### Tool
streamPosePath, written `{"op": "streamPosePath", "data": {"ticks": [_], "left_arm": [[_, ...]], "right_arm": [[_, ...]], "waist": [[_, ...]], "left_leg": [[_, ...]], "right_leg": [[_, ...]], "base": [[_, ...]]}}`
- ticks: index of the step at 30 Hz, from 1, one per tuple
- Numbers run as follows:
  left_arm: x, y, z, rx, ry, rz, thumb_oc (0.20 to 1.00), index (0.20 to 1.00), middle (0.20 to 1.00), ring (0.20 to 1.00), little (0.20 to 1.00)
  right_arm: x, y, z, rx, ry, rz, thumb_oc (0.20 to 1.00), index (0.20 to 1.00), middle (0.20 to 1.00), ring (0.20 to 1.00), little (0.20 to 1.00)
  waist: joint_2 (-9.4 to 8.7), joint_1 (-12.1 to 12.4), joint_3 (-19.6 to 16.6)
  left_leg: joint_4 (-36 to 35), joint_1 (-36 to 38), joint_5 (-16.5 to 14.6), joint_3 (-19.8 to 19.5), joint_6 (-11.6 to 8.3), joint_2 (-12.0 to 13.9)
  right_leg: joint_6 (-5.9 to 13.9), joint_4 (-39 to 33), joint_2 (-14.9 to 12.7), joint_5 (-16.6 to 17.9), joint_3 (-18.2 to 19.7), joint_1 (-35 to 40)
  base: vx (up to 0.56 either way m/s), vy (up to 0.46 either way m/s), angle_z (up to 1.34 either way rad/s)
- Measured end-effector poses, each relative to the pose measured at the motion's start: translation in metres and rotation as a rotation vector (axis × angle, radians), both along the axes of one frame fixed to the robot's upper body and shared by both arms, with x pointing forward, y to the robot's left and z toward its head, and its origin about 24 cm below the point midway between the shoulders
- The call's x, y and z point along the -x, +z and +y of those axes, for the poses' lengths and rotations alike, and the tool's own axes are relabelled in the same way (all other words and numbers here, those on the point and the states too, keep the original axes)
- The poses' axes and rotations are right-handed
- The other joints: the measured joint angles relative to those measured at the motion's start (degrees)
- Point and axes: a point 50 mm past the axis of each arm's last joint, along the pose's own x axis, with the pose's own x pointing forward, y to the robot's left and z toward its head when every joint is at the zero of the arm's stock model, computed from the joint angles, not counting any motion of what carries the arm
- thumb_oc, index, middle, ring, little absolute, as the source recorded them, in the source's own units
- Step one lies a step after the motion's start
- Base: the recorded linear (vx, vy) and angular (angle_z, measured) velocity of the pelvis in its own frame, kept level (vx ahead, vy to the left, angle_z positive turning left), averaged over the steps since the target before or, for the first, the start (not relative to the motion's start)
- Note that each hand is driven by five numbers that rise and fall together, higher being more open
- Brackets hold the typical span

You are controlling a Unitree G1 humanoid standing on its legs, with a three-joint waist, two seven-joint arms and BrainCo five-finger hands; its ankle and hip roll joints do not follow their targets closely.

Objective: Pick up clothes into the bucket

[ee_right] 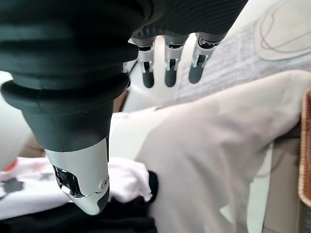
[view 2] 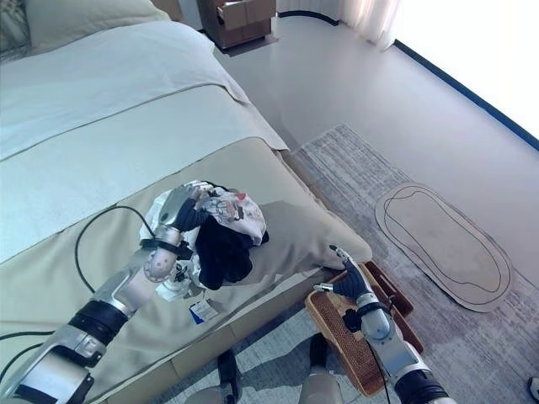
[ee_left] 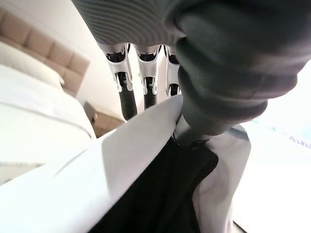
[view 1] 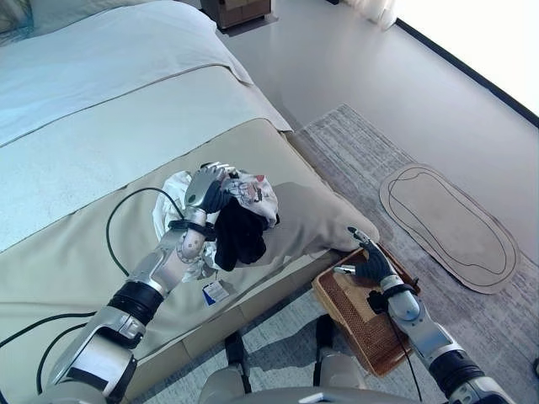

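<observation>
Above bed [view 1: 76, 252], left hand [view 1: 205, 192] gripping clothes [view 1: 244, 215]

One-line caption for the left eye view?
Left hand grips bundled clothes on the bed; right hand open above woven basket.

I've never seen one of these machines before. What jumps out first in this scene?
Most striking is the left hand lifting a bundle of clothes, white patterned cloth over a dark garment, above the beige bed cover. Next, the right hand hovers open over a brown woven basket on the floor beside the bed. An oval mat lies on the grey rug beyond.
</observation>
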Motion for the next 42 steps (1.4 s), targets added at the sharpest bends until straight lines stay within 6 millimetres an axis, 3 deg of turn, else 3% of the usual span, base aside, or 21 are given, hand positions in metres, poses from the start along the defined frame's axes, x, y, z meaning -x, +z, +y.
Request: {"op": "streamPosePath", "data": {"ticks": [3, 4, 5, 6, 7, 8, 13, 14, 32, 33, 34, 35, 42], "left_arm": [[-0.001, -0.005, 0.003, -0.006, 0.012, 0.020, 0.200, 0.200, 0.200, 0.200, 0.200], [-0.001, -0.006, 0.004, -0.008, 0.018, 0.027, 0.385, 0.385, 0.385, 0.385, 0.385], [-0.001, -0.007, 0.005, -0.009, 0.021, 0.030, 0.473, 0.473, 0.473, 0.473, 0.473], [-0.001, -0.009, 0.007, -0.012, 0.030, 0.039, 0.815, 0.815, 0.815, 0.815, 0.815], [-0.001, -0.010, 0.008, -0.015, 0.035, 0.044, 0.831, 0.831, 0.831, 0.831, 0.831], [-0.001, -0.011, 0.009, -0.016, 0.040, 0.048, 1.000, 1.000, 1.000, 1.000, 1.000], [-0.001, -0.010, 0.010, -0.013, 0.047, 0.038, 1.000, 1.000, 1.000, 1.000, 1.000], [-0.002, -0.010, 0.010, -0.012, 0.047, 0.035, 0.200, 0.200, 0.200, 0.200, 0.200], [-0.003, -0.006, 0.014, -0.003, 0.063, 0.024, 0.200, 0.200, 0.200, 0.200, 0.200], [-0.003, -0.006, 0.014, -0.003, 0.064, 0.024, 0.536, 0.536, 0.536, 0.536, 0.536], [-0.003, -0.007, 0.014, -0.002, 0.065, 0.024, 0.736, 0.736, 0.736, 0.736, 0.736], [-0.003, -0.007, 0.014, -0.001, 0.066, 0.026, 1.000, 1.000, 1.000, 1.000, 1.000], [-0.010, -0.005, 0.021, -0.017, 0.114, 0.020, 1.000, 1.000, 1.000, 1.000, 1.000]], "right_arm": [[0.000, -0.001, 0.000, 0.001, -0.003, 0.002, 1.000, 1.000, 1.000, 1.000, 1.000], [0.001, -0.002, -0.001, 0.004, -0.007, 0.007, 1.000, 1.000, 1.000, 1.000, 1.000], [0.001, -0.003, -0.002, 0.005, -0.011, 0.009, 1.000, 1.000, 1.000, 1.000, 1.000], [0.002, -0.004, -0.003, 0.006, -0.016, 0.012, 1.000, 1.000, 1.000, 1.000, 1.000], [0.002, -0.004, -0.003, 0.006, -0.017, 0.013, 1.000, 1.000, 1.000, 1.000, 1.000], [0.003, -0.004, -0.003, 0.006, -0.019, 0.015, 1.000, 1.000, 1.000, 1.000, 1.000], [0.004, -0.006, -0.004, 0.007, -0.021, 0.020, 1.000, 1.000, 1.000, 1.000, 1.000], [0.005, -0.006, -0.004, 0.007, -0.022, 0.021, 1.000, 1.000, 1.000, 1.000, 1.000], [0.006, -0.007, -0.004, 0.007, -0.026, 0.024, 1.000, 1.000, 1.000, 1.000, 1.000], [0.006, -0.007, -0.004, 0.007, -0.027, 0.023, 1.000, 1.000, 1.000, 1.000, 1.000], [0.006, -0.007, -0.005, 0.007, -0.028, 0.023, 1.000, 1.000, 1.000, 1.000, 1.000], [0.006, -0.007, -0.005, 0.007, -0.029, 0.022, 1.000, 1.000, 1.000, 1.000, 1.000], [-0.001, 0.000, -0.006, 0.013, -0.044, -0.017, 1.000, 1.000, 1.000, 1.000, 1.000]], "waist": [[0.01, -0.18, 0.00], [0.01, -0.19, 0.00], [0.02, -0.17, 0.01], [0.02, -0.19, 0.01], [0.02, -0.18, 0.01], [0.04, -0.17, 0.02], [0.10, -0.08, 0.06], [0.11, -0.11, 0.05], [0.99, 0.30, 0.67], [1.14, 0.32, 0.77], [1.21, 0.31, 0.92], [1.27, 0.32, 1.00], [1.30, -0.26, 3.74]], "left_leg": [[-0.02, 0.01, 0.00, 0.13, 0.00, 0.06], [-0.02, 0.01, 0.00, 0.16, 0.00, 0.05], [-0.02, 0.01, 0.00, 0.16, 0.00, 0.03], [-0.03, 0.01, 0.00, 0.17, 0.00, 0.02], [-0.03, 0.01, 0.00, 0.15, 0.00, 0.00], [-0.05, 0.00, -0.01, 0.15, 0.00, 0.00], [-0.05, -0.21, -0.01, 0.08, 0.00, -0.01], [-0.03, -0.52, -0.01, -0.02, 0.00, -0.01], [0.08, -1.47, 0.00, -0.42, 0.01, -0.14], [0.12, -1.81, 0.00, -0.42, 0.01, -0.14], [0.14, -2.05, 0.01, -0.42, 0.01, -0.16], [0.17, -2.26, 0.01, -0.42, 0.01, -0.17], [2.19, -6.45, 0.01, -0.61, 0.01, -0.22]], "right_leg": [[0.00, 0.00, 0.02, -0.01, 0.08, -0.06], [0.00, -0.01, 0.02, -0.01, 0.14, -0.07], [0.00, -0.01, 0.00, -0.01, 0.13, -0.08], [0.00, -0.01, -0.01, -0.01, 0.15, -0.08], [0.00, -0.01, -0.02, -0.01, 0.14, -0.08], [0.01, -0.01, -0.04, -0.02, 0.15, -0.09], [0.01, -0.01, -0.07, -0.03, 0.12, -0.25], [0.01, -0.01, -0.07, -0.03, 0.05, -0.49], [0.04, -0.01, -0.17, -0.06, -0.37, -1.10], [0.04, -0.01, -0.17, -0.05, -0.37, -1.46], [0.04, -0.01, -0.15, -0.04, -0.37, -1.70], [0.04, -0.01, -0.16, -0.04, -0.37, -1.90], [0.13, 0.06, -0.29, 0.28, -0.30, -5.03]], "base": [[0.00, 0.000, 0.00], [0.00, 0.000, 0.00], [0.00, 0.000, 0.00], [0.00, 0.000, 0.00], [0.00, 0.000, 0.00], [0.00, 0.000, 0.00], [0.00, 0.000, 0.00], [0.00, 0.000, 0.00], [0.00, 0.000, 0.00], [0.00, 0.000, 0.00], [0.00, 0.000, 0.00], [-0.04, -0.002, 0.00], [-0.07, 0.004, 0.01]]}}
